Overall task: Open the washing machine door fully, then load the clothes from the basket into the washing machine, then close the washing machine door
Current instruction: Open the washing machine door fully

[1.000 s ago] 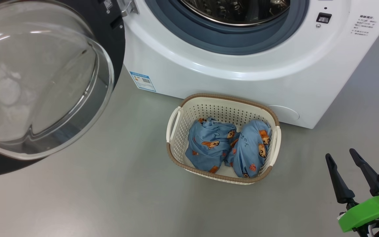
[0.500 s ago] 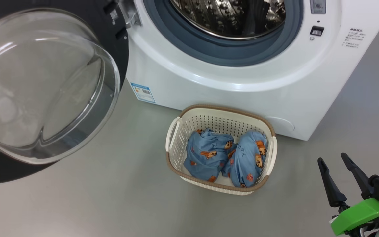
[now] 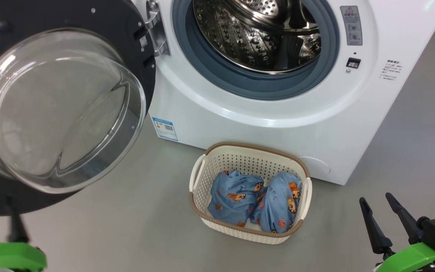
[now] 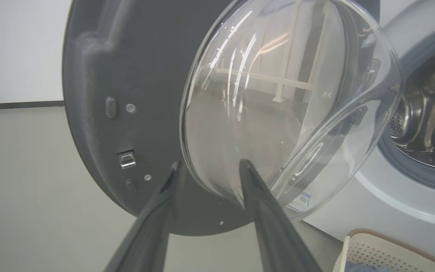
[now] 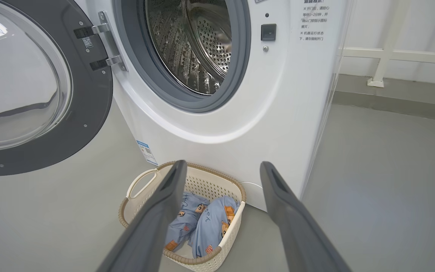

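The washing machine door hangs on its hinge, swung out wide, right ahead of the left end effector. Its two fingers stand apart and grip nothing. They reach toward the door's lower rim under the glass bulge, and whether they touch it I cannot tell. That looks like the spot to nudge the door wider.

The right end effector is spread wide and empty. The basket sits on the floor ahead of it, to its left. It is tucked against the front of the washing machine, under the open drum, so I'd say each lift is short. The clothes lie bundled inside the basket, none loaded yet.
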`<state>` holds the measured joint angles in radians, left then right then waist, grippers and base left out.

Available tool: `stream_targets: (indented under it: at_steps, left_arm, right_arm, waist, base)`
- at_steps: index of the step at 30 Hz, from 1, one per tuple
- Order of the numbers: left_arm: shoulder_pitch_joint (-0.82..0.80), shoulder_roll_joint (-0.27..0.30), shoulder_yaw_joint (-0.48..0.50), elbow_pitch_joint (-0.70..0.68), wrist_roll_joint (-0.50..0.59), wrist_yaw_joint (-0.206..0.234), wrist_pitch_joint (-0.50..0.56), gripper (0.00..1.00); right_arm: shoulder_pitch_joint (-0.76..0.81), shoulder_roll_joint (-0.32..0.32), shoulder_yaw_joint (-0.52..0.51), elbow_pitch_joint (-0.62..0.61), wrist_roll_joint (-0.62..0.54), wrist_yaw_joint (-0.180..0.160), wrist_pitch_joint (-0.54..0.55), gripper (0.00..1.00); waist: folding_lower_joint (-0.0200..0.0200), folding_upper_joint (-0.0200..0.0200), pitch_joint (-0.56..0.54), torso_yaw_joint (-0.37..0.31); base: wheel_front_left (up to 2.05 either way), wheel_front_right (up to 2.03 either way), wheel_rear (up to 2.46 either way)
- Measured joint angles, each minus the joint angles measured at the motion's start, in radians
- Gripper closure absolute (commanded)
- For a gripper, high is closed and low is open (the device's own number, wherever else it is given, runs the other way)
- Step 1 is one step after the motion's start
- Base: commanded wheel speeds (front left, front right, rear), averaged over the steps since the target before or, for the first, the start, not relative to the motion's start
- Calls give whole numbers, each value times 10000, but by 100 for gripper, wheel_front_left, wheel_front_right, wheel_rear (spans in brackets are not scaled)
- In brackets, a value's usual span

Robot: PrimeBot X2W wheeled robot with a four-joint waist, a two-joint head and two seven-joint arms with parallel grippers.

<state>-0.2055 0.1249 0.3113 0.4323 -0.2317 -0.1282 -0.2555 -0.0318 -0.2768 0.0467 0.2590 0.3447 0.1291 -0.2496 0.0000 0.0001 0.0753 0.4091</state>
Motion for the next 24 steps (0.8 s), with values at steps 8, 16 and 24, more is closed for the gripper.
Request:
stream_targets:
  at_steps: [8, 16, 24]
  left_arm:
    - [1160, 146, -1421, -982, -773, -2, 0, 0]
    - [1473, 410, -2439, -1417, -1085, -10, 0, 0]
    - [1510, 481, -3112, -1613, -1310, -10, 2, 0]
  right_arm:
    - [143, 146, -98, -63, 0, 0, 0, 0]
    - [228, 155, -192, -115, -2, 0, 0, 0]
    - [256, 188, -257, -163, -2, 0, 0, 0]
  waist:
    - [0, 0, -271, -473]
    - [0, 0, -365, -1270]
    - [0, 0, -353, -2225]
  base:
    - [0, 0, 0]
    - [0, 0, 0]
    - [0, 0, 0]
